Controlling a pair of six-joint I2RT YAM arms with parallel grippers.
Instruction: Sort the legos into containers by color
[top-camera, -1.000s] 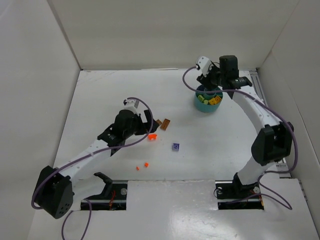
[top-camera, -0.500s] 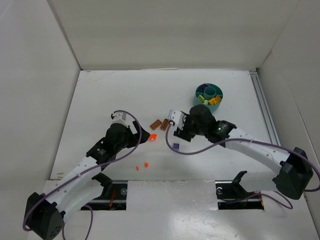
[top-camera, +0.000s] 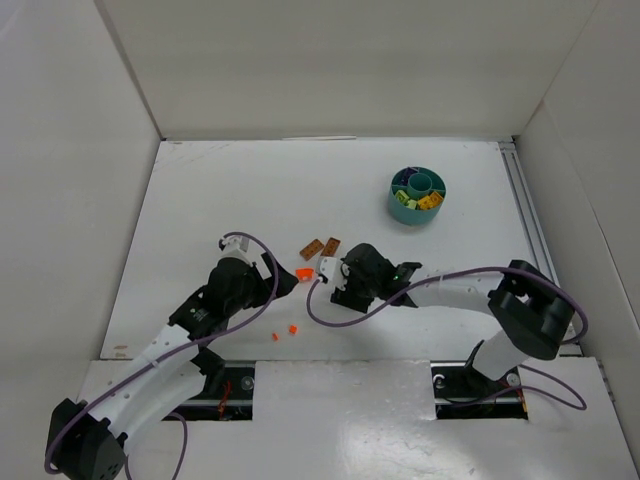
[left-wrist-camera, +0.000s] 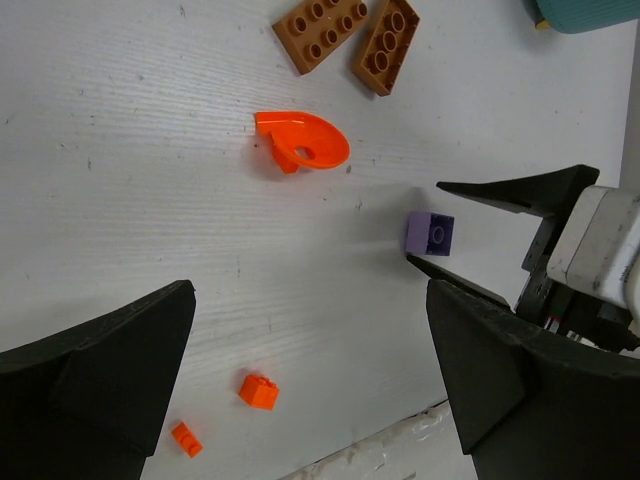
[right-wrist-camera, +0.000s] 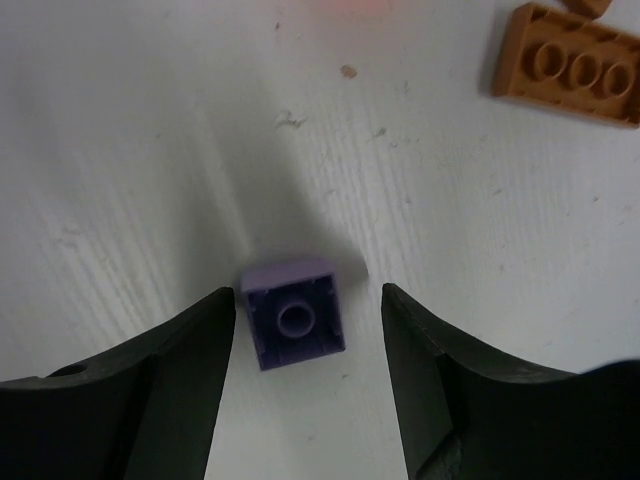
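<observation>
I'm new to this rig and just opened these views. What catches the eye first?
The right gripper, jaws open, straddles a small purple brick toward the near middle of the table, not yet gripped. Nearby lie an orange curved piece and two brown plates. The teal dish at far right already holds yellow, green and purple bricks.

Left arm (top-camera: 160, 350) and right arm (top-camera: 455, 283) are showing white link shells with black joint housings. Purple cables (top-camera: 274, 280) are looping off each wrist and trailing back toward the black bases (top-camera: 465, 380). A small white block (top-camera: 236, 243) is sitting at each wrist. Fingers (left-wrist-camera: 100, 375) are looking matte black and wedge-shaped, tapering to points.
</observation>
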